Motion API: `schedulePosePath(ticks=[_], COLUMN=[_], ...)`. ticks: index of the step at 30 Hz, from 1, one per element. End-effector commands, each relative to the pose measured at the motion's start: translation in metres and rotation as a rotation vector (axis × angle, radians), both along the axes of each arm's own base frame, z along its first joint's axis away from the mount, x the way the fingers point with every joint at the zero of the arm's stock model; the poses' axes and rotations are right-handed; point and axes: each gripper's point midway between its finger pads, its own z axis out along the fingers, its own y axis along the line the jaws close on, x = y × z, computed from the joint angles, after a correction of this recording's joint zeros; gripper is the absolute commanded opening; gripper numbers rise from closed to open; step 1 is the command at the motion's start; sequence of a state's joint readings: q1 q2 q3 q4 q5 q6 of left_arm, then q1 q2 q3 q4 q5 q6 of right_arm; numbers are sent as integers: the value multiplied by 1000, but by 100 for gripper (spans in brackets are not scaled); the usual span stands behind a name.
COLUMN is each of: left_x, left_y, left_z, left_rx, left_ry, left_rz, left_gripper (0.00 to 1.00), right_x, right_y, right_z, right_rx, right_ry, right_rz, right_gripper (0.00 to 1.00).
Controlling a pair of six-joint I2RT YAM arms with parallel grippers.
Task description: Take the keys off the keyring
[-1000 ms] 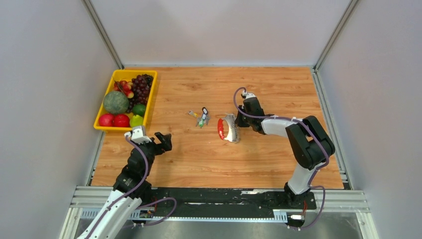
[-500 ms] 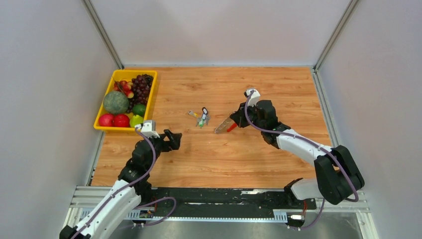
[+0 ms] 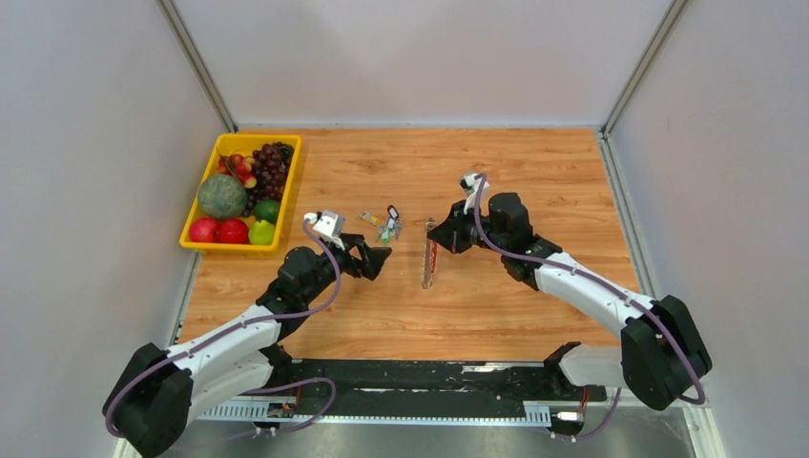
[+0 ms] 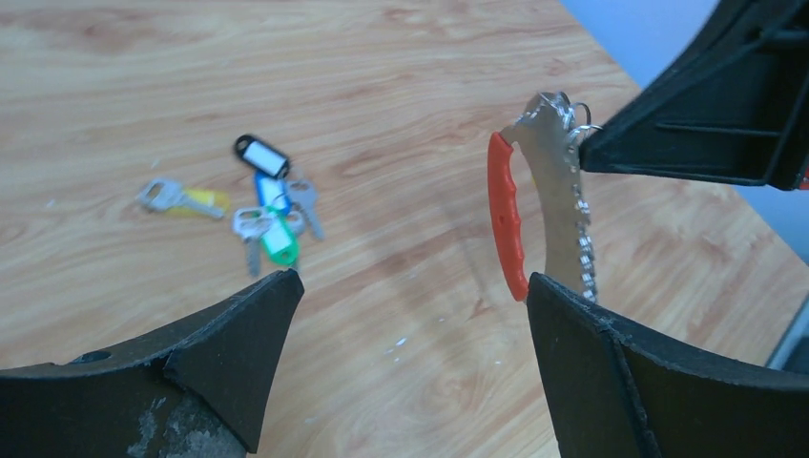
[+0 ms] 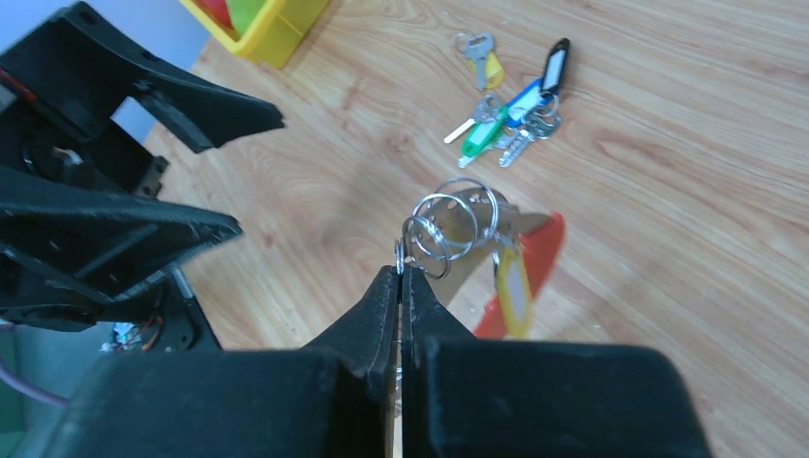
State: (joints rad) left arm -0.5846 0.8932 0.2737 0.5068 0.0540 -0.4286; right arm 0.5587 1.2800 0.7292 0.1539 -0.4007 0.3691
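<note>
The right claw (image 5: 401, 275) holds the keyring (image 4: 506, 224) by a tiny bit, so it could slip and fall before the wide-open left claw (image 4: 412, 280) beside it grabs the keys (image 4: 563, 196).

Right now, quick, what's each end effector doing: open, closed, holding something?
Left end effector: open, holding nothing.
Right end effector: closed, pinching the keyring by its small silver rings.
</note>
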Motion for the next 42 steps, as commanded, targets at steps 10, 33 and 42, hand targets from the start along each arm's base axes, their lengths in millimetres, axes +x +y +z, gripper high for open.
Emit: schedulePosePath(ticks=[10, 33, 42], left_x=[-24, -14, -22], left_y=[-63, -64, -64], left_z=[60, 38, 44], left_rx=[-99, 32, 15], left_ry=[-265, -247, -259], left_rz=[-301, -240, -269], left_gripper=[98, 7, 0], right_x=[-20, -53, -52], right_y=[37, 63, 19], right_z=[62, 90, 101], right_rx=[88, 132, 88], right_ry=[-18, -19, -135], right_rz=[-42, -12, -135], right_gripper=[0, 4, 78])
